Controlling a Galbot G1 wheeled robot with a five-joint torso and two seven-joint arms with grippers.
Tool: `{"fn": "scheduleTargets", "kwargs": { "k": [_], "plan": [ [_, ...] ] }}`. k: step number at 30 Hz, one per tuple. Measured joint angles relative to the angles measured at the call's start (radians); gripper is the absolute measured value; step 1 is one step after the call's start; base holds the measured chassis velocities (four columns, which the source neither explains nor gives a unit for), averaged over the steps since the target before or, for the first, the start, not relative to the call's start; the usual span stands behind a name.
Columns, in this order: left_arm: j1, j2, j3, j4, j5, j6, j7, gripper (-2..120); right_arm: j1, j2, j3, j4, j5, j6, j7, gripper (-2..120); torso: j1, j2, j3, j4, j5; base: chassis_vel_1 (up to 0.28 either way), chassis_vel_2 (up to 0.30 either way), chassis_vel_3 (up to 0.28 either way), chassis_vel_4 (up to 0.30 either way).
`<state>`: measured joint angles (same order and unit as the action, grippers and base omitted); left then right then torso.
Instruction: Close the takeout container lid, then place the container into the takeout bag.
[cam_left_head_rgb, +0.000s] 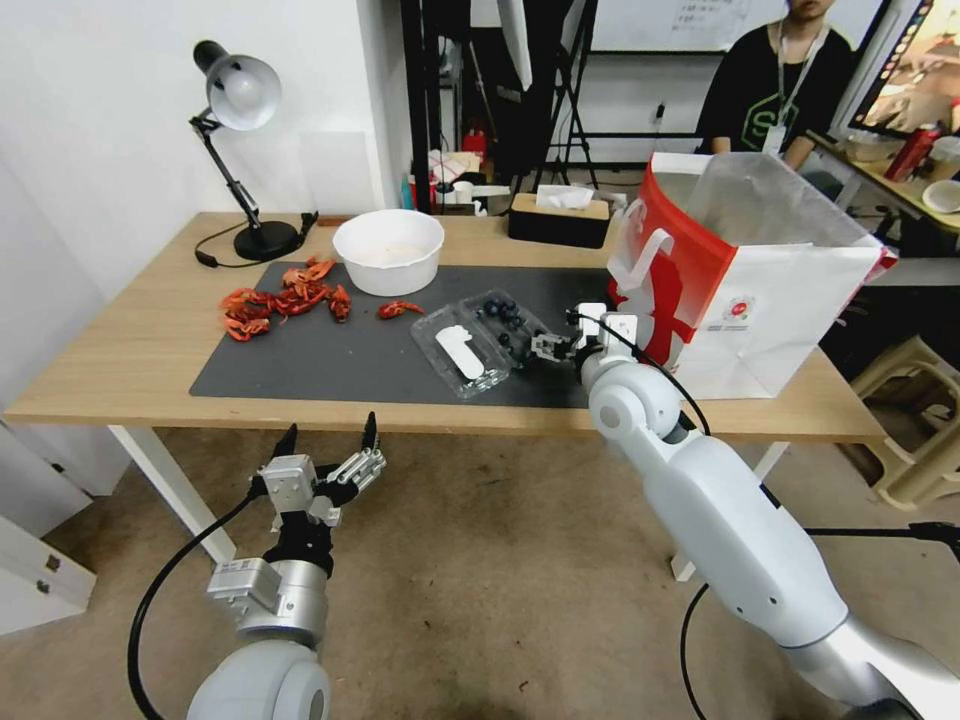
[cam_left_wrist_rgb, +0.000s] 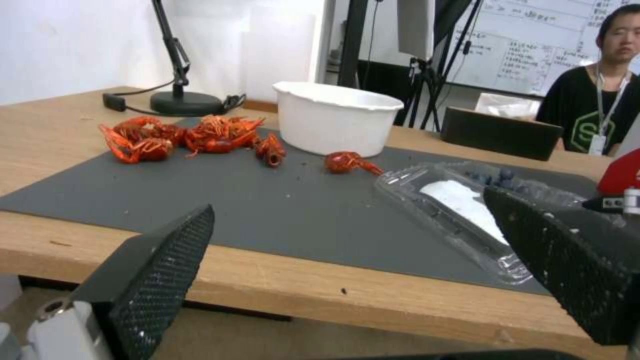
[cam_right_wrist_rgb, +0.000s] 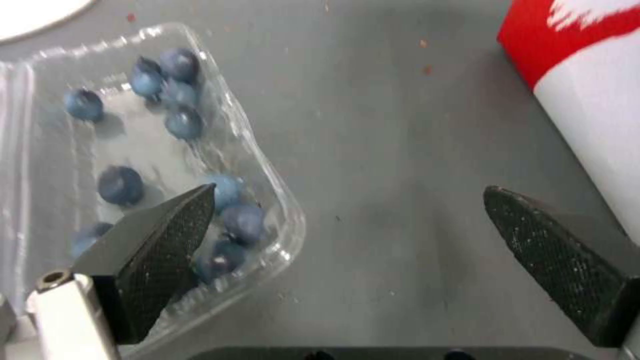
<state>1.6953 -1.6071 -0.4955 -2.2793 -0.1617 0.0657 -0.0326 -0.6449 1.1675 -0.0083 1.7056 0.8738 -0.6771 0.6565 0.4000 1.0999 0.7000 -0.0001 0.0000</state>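
Two grippers, fingers wide: right gripper (cam_left_head_rgb: 541, 347) beside the open takeout container (cam_left_head_rgb: 490, 335) on the surface, left gripper (cam_left_head_rgb: 330, 450) idle below its edge; lid (cam_left_head_rgb: 462, 352) closing apparently pending.

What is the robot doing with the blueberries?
The robot's right gripper hangs open over the dark mat, right next to the takeout container of blueberries. The box is lying open, with its lid flat beside the tray. The takeout bag stands open at the right end of the table, with the box not yet in it. The left gripper waits open below the table's front edge.
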Motion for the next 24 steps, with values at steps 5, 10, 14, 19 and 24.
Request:
{"fn": "scheduleTargets", "kwargs": {
  "k": [5,10,14,19,24],
  "plan": [
    [0.0,0.001,0.0,0.001,0.0,-0.002,-0.001,100,0.009,0.004,0.003,-0.007,0.019,-0.031,0.016,100,0.0,0.0,0.0,0.0,0.0,0.0,0.0,0.0,0.0],
    [0.001,0.0,0.0,0.003,0.0,-0.003,-0.002,100,0.013,0.006,0.011,-0.008,0.033,-0.056,0.026,100,0.0,0.0,0.0,0.0,0.0,0.0,0.0,0.0,0.0],
    [0.0,0.0,0.0,0.006,0.0,-0.006,-0.003,100,0.014,0.004,0.013,-0.012,0.034,-0.057,0.028,100,0.0,0.0,0.0,0.0,0.0,0.0,0.0,0.0,0.0],
    [0.0,0.0,0.0,0.009,0.0,-0.01,-0.003,100,0.015,0.003,0.014,-0.015,0.034,-0.057,0.03,100,0.0,0.0,0.0,0.0,0.0,0.0,0.0,0.0,0.0],
    [0.0,0.0,0.0,0.01,0.0,-0.012,-0.004,100,0.015,0.002,0.015,-0.014,0.035,-0.057,0.032,100,0.0,0.0,0.0,0.0001,0.0,0.0,0.0,0.0,0.0]
  ]
}}
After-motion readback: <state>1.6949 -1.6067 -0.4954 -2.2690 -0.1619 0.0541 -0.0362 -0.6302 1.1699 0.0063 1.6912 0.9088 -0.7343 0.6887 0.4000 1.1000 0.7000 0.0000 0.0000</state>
